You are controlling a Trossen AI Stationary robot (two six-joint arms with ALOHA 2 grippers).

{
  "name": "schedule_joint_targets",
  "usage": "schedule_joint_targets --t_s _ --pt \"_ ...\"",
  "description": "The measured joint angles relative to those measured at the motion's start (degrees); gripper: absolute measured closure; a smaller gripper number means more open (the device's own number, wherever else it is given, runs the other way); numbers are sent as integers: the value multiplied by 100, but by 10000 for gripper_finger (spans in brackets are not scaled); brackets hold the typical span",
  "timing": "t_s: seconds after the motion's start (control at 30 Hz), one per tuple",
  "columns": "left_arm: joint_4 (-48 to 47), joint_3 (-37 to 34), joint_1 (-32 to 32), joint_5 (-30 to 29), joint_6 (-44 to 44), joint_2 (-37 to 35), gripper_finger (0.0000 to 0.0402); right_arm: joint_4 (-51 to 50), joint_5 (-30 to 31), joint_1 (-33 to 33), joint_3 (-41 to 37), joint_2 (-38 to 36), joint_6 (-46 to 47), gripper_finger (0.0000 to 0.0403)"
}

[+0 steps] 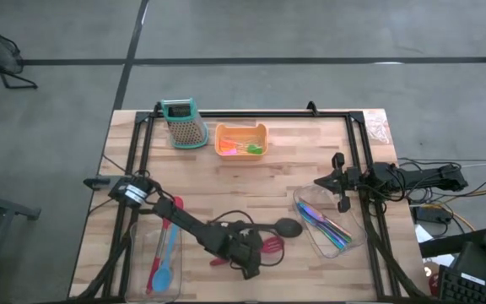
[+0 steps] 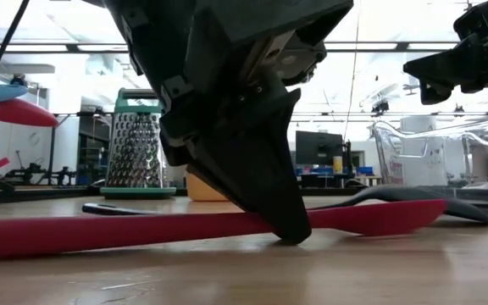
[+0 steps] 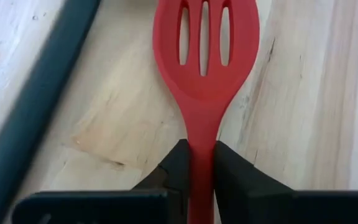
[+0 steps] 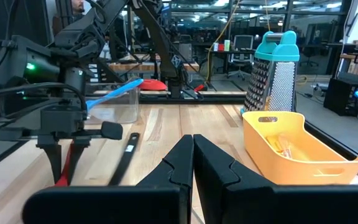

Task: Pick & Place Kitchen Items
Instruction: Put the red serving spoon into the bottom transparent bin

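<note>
Left wrist view shows my left end effector [image 3: 201, 171] pinching the red slotted spatula [image 3: 205, 59] handle. Right end effector [image 4: 193, 155], pressed together, waits; the spatula and black spoon [image 1: 283, 226] remain unplaced, I judge.

Wooden table [image 1: 251, 181]: grater [image 1: 184, 124], orange tray [image 1: 241, 140], two clear bins [image 1: 332, 221], red spatula [image 1: 264, 247], black spoon [image 1: 281, 226].

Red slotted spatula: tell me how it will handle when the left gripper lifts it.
The left gripper is shut on the red slotted spatula at its narrow neck, so the long handle will probably droop or swing. It looks like smooth, thin silicone: likely light, somewhat bendy, perhaps slippery. Lying flat on the table, it should not roll.
</note>
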Motion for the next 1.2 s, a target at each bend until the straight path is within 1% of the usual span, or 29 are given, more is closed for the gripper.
schedule_joint_targets --t_s 0.2,0.33,0.43,0.53,0.67,0.8,0.9,0.97,1.07,1.2 --pt "-20 -11 11 18 -368 -244 356 2 2 -1 0 0 7 394" --pt "2 58 11 -28 -371 -511 342 0 1 -1 0 0 0 394" --pt "-30 56 9 -30 -369 -719 343 0 2 0 0 -1 -2 394" --pt "-175 52 -1 -14 -457 -1028 352 0 2 1 0 -2 7 394" --pt "-619 52 -67 219 -746 -1502 353 -2 0 1 0 -2 7 394" --pt "-1267 54 -234 223 -1326 -2062 345 -1 1 0 0 -2 3 394" --pt "-2041 54 -477 147 -2102 -2449 346 0 2 -1 0 -2 -2 394" --pt "-2587 50 -733 -153 -2667 -2656 348 -2 0 1 0 -2 4 394" --pt "-3287 47 -1170 -805 -3636 -2927 348 -1 1 0 -1 -2 -2 394" --pt "-4107 47 -1820 -1453 -4716 -3057 346 -2 0 1 0 0 2 394"
